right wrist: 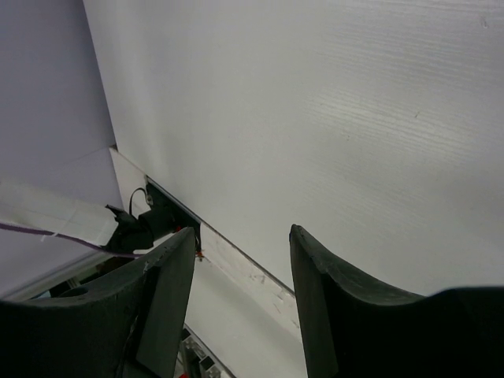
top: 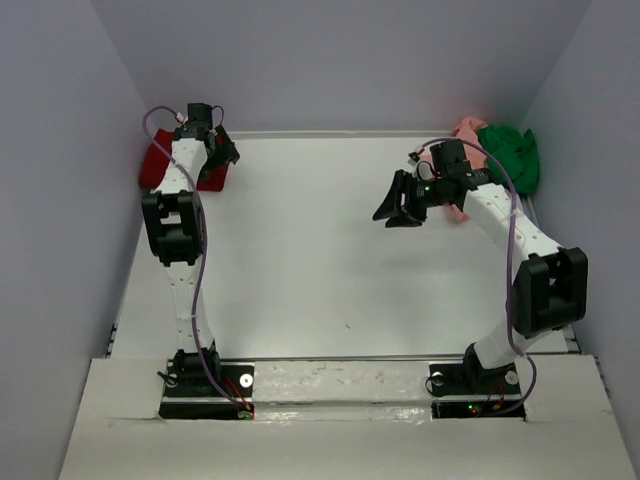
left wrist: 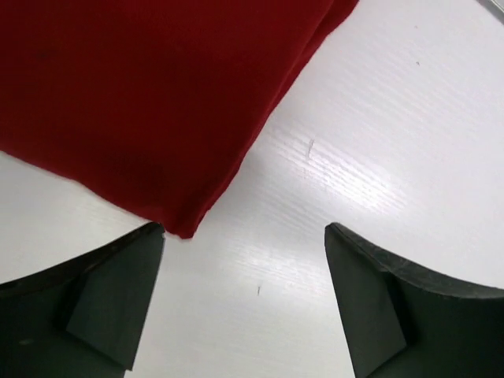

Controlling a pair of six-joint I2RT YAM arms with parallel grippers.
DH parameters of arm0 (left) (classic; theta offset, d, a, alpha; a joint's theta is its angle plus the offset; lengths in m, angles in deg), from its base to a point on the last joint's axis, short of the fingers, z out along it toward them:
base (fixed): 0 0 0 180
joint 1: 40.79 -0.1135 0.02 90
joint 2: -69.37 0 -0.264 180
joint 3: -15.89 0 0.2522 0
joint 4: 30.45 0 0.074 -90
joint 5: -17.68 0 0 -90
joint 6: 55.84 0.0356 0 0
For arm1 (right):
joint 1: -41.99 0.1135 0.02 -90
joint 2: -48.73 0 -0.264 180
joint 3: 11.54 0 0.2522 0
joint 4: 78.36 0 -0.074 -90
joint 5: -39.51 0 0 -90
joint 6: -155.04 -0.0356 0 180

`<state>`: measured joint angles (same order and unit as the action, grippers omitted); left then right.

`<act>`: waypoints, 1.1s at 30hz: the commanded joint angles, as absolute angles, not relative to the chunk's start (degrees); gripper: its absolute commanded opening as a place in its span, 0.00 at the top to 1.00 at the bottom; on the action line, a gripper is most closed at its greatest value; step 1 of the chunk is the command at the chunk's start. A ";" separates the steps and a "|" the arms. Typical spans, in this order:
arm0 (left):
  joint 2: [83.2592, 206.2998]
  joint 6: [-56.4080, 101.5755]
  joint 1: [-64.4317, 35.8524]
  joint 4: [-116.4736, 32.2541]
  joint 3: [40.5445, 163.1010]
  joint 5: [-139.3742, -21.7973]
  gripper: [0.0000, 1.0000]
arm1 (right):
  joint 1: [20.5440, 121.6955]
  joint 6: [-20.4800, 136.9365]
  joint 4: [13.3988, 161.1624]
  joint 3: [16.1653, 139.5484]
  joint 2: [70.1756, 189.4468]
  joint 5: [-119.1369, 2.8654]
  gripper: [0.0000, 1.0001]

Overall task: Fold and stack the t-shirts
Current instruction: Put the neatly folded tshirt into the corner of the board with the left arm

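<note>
Took in the whole table (top: 300,280) from above its near edge. From the left wrist, hung close over its far left corner; from the right, faced its near edge. Shared only tabletop.

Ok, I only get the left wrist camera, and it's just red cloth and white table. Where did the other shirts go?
Observer: The green t-shirt is bunched up in the far right corner of the table.
Operator: And the pink one?
Observer: The salmon pink t-shirt is crumpled right beside the green one, on its left, partly hidden by the right arm.
Operator: Is that arm holding anything?
Observer: No. The right end effector is open and empty, raised over bare table.
</note>
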<state>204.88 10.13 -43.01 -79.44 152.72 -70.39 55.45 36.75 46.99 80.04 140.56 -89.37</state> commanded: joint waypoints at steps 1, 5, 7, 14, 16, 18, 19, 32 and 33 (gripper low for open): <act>191.90 11.14 -42.46 -81.12 149.46 -64.77 0.01 | 55.09 37.27 50.26 80.18 138.82 -90.40 0.43; 187.95 11.05 -41.67 -85.43 146.47 -65.48 0.01 | 55.09 38.67 50.26 81.23 139.43 -90.83 0.43; 185.49 11.05 -41.49 -86.40 142.97 -65.56 0.01 | 55.09 38.94 50.35 81.24 139.52 -91.19 0.43; 172.66 11.84 -39.03 -81.66 128.37 -67.58 0.01 | 55.09 40.26 50.87 80.71 139.17 -91.98 0.43; 169.31 11.84 -38.51 -81.39 125.20 -67.84 0.01 | 55.09 40.52 51.05 80.27 138.91 -91.98 0.43; 165.73 11.84 -37.80 -81.65 123.18 -67.76 0.01 | 55.09 40.96 51.22 79.48 138.56 -91.63 0.43; 164.48 11.93 -37.02 -81.74 121.26 -67.58 0.01 | 55.09 41.13 51.31 79.22 138.55 -91.63 0.43; 153.58 11.31 -36.04 -82.18 111.39 -66.88 0.01 | 55.09 42.54 52.37 76.93 138.03 -93.47 0.43; 153.31 11.40 -36.04 -82.18 111.22 -66.79 0.01 | 55.09 42.63 52.46 76.93 138.03 -93.47 0.43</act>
<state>155.85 11.12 -36.01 -82.67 112.39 -67.53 55.45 41.19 49.77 77.22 140.47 -91.95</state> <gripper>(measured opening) 0.989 0.569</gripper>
